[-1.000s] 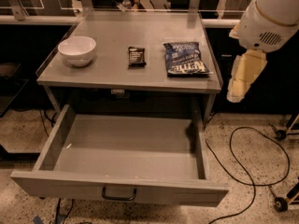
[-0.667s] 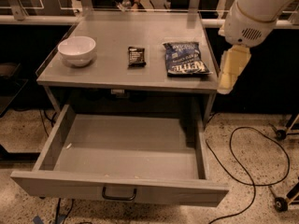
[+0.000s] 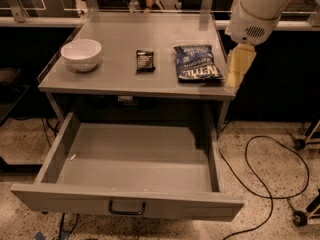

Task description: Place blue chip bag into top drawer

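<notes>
The blue chip bag [image 3: 196, 62] lies flat on the grey table top [image 3: 120, 76], near its right front corner, white lettering facing up. The top drawer [image 3: 131, 170] is pulled wide open below the table and is empty; its dark pull handle [image 3: 127, 208] sits at the centre of the front panel. My gripper [image 3: 237, 69] hangs from the white arm [image 3: 260, 9] at the table's right edge, just right of the bag and apart from it, holding nothing.
A white bowl [image 3: 81, 54] stands at the table's left. A small black wrapped bar [image 3: 145, 61] lies left of the bag. A black cable [image 3: 265, 179] loops on the floor to the right, near caster wheels [image 3: 299, 218]. People stand behind the table.
My arm and gripper have moved left, from beyond the table's right side to its right edge beside the bag. The bag, bar, bowl and drawer have not moved.
</notes>
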Controlling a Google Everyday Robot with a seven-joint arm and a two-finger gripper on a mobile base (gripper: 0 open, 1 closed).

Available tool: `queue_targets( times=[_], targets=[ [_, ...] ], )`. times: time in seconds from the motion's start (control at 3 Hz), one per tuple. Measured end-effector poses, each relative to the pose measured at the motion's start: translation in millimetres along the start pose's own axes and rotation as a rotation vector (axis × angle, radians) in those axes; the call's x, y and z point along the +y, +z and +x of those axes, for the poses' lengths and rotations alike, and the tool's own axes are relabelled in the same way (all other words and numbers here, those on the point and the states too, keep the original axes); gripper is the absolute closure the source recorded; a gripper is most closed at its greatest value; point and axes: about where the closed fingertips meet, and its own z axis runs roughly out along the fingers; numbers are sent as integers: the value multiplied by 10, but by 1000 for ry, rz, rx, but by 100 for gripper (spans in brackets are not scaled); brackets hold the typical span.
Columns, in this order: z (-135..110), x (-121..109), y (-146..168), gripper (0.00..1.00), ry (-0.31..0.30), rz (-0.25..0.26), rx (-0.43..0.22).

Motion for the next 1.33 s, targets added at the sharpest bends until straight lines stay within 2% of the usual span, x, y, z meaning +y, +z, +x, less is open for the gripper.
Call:
queue_targets(
  times=[0.33,0.67,1.33],
  targets=[
    [-7,-13,10,0,-1,0,0],
    [-148,-296,234,0,-17,-1,4],
    [-254,-702,671,0,-43,-17,22]
  ],
)
